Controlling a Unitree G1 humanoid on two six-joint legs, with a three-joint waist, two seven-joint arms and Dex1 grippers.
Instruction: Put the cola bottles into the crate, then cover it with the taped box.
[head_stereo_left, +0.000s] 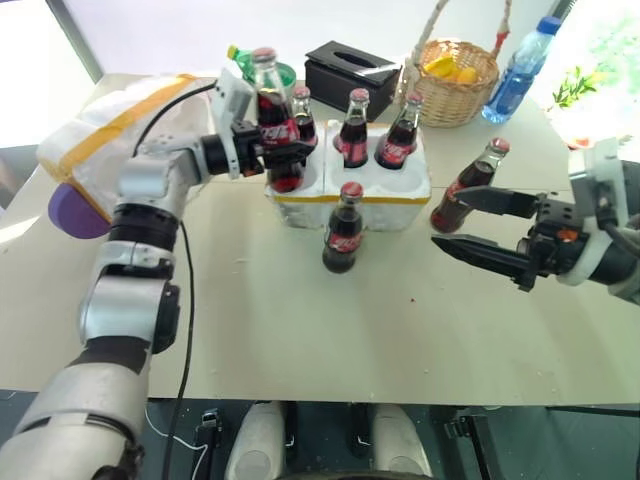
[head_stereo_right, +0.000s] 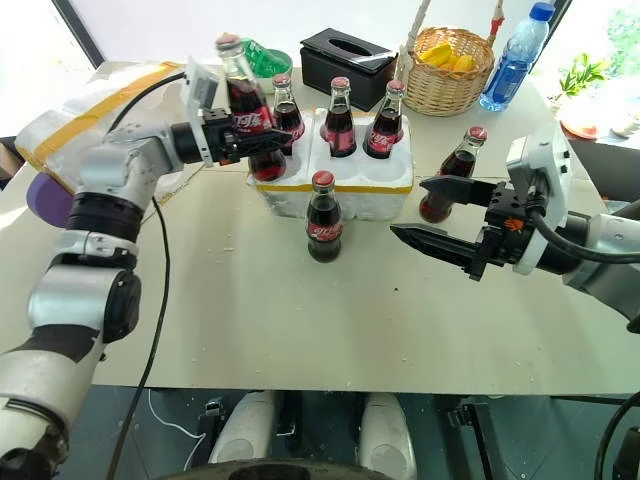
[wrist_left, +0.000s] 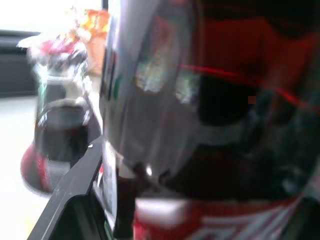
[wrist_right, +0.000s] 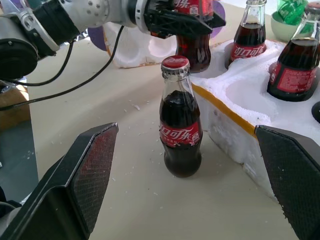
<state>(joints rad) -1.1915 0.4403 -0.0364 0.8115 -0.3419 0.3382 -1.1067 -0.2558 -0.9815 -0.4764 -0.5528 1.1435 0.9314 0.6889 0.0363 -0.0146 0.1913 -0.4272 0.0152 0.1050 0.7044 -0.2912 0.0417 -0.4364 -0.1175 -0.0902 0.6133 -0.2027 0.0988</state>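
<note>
The left end effector (head_stereo_right: 243, 137) is clamped around a cola bottle (head_stereo_right: 240, 92), holding it upright above the near-left corner of the crate (head_stereo_right: 335, 195). Three more bottles stand in the crate's wells. One bottle (head_stereo_left: 344, 228) stands on the surface (head_stereo_left: 300, 330) just at the crate's 6 o'clock side, another (head_stereo_left: 468, 184) at its 3 o'clock. The right end effector (head_stereo_left: 478, 228) hangs with fingers spread wide, empty. The taped box (head_stereo_left: 95, 135) lies at the crate's 9 o'clock.

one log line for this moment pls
left gripper: shut on cola bottle, above crate | right gripper: open | in crate: three | on table: two
</note>
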